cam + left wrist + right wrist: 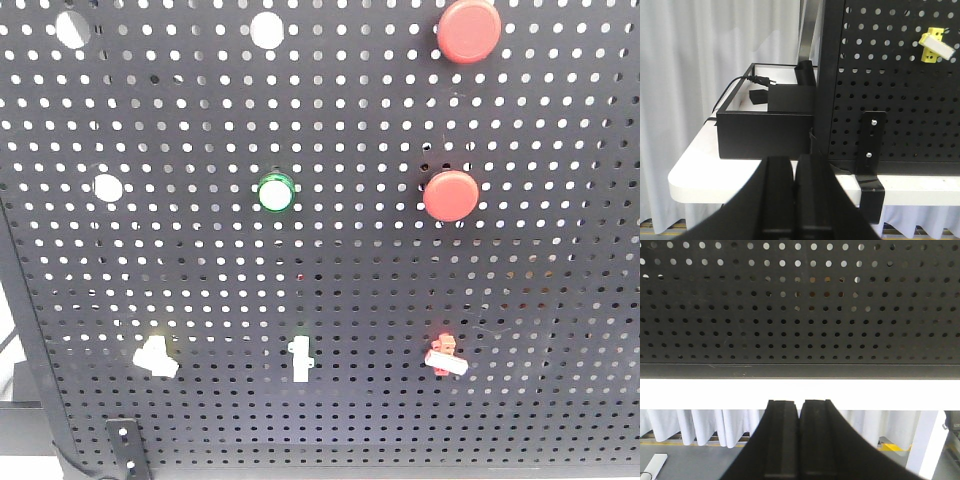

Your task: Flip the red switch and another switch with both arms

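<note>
On the black pegboard (330,270) the red switch (443,355) sits low on the right, its white lever slanting down to the right. The pale yellow switch (155,357) sits low on the left. In the left wrist view this yellow switch (935,46) is at the upper right, well above and right of my left gripper (794,162), which is shut and empty in front of the table edge. My right gripper (800,405) is also shut and empty, below the board's bottom edge (800,371); the red switch is out of that view. Neither gripper shows in the front view.
Two big red push buttons (468,30) (451,195), a green button (274,192) and a white toggle (300,358) share the board. A black box (765,132) with a cable stands left of the board on the white table (715,180). A black bracket (872,135) clamps the board's foot.
</note>
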